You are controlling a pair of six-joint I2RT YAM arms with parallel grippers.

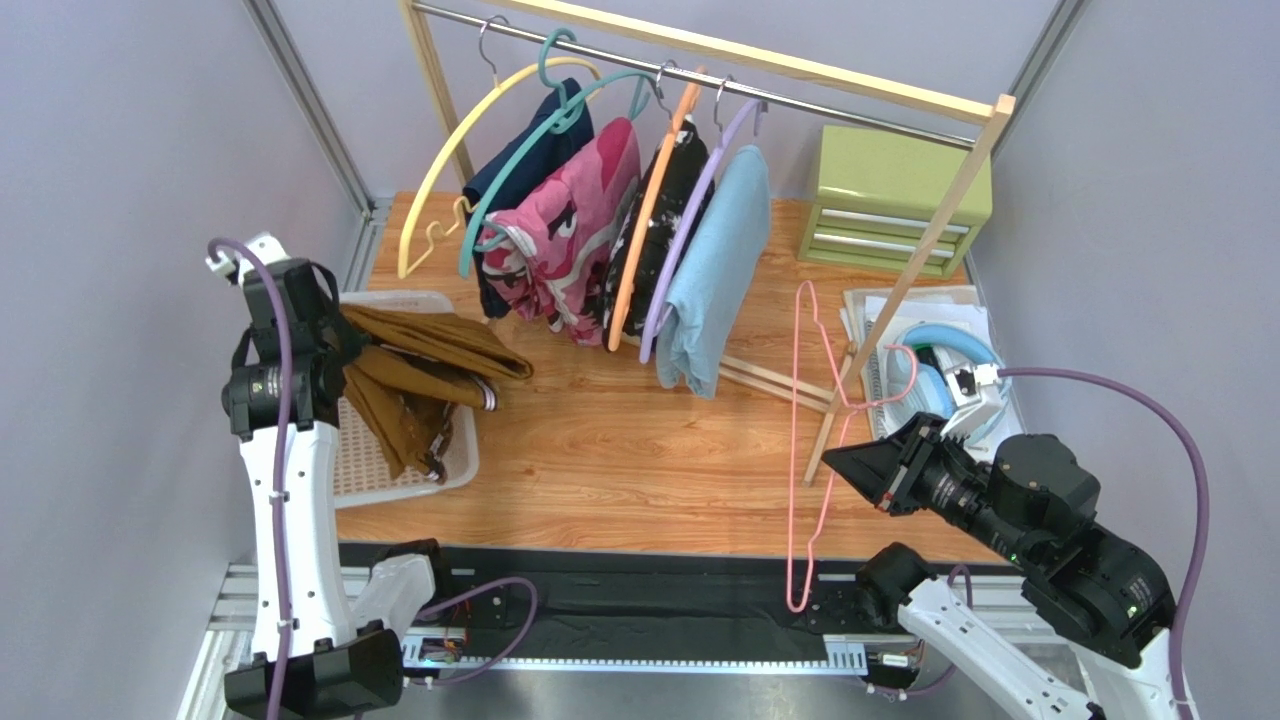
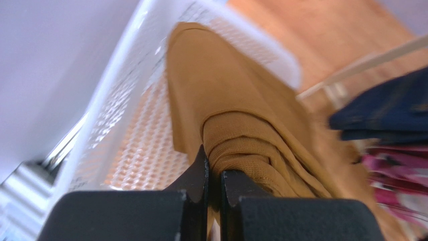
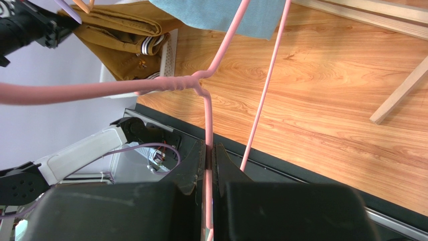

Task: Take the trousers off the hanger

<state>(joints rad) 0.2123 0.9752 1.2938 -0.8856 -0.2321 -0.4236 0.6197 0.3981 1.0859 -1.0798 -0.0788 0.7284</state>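
Note:
The mustard-brown trousers (image 1: pixel 424 368) hang folded over the white basket (image 1: pixel 376 477) at the left, clear of the hanger. My left gripper (image 1: pixel 334 360) is shut on a fold of the trousers (image 2: pixel 241 125) above the basket's mesh floor (image 2: pixel 145 145). The thin pink hanger (image 1: pixel 796 435) is bare and held up at the right over the table. My right gripper (image 1: pixel 849 465) is shut on the hanger's wire (image 3: pixel 208 130) just below its twisted neck. The trousers also show at the top left of the right wrist view (image 3: pixel 125 30).
A wooden rack (image 1: pixel 706 60) at the back carries yellow, teal, orange and purple hangers with a pink patterned garment (image 1: pixel 564 225) and a light blue garment (image 1: pixel 718 270). A green drawer box (image 1: pixel 899 195) stands back right. White notebooks and papers lie behind my right gripper.

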